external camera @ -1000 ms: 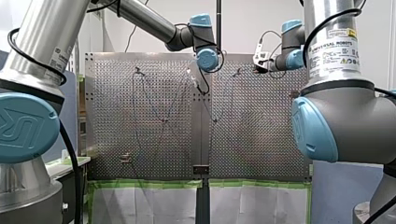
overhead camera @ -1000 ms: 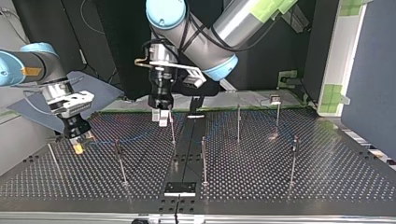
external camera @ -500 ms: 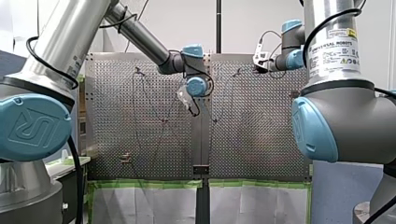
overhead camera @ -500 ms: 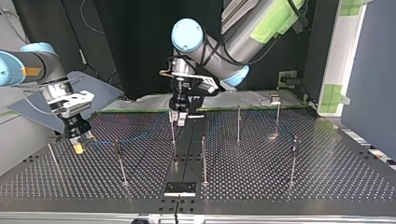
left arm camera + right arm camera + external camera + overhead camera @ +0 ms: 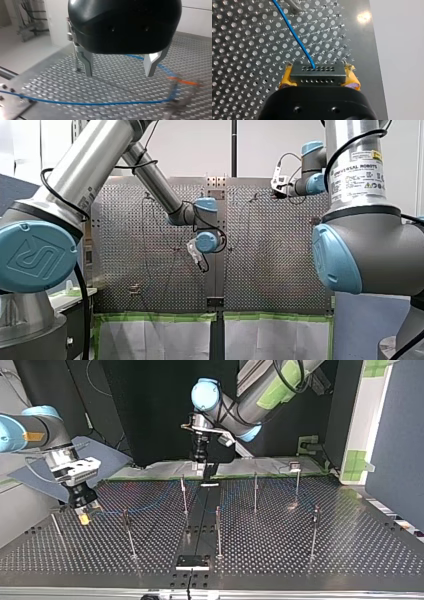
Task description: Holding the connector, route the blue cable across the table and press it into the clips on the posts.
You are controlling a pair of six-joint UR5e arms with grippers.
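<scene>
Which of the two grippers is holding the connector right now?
My right gripper: its yellow pads clamp the grey connector with the blue cable. My left gripper is open and empty.

I count seven posts (image 5: pixel 255 492) on the table (image 5: pixel 350 535): in the top view, three stand left of the dark strip (image 5: pixel 197 530) and four right of it. One cable (image 5: pixel 294 34). One connector (image 5: pixel 317 75). Two grippers: my left gripper (image 5: pixel 118 75) and my right gripper (image 5: pixel 319 80).

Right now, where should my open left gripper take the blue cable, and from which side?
Probably the straight stretch of the blue cable ahead of the left gripper, from above, fingers astride it: it runs thin and low across the table.
</scene>
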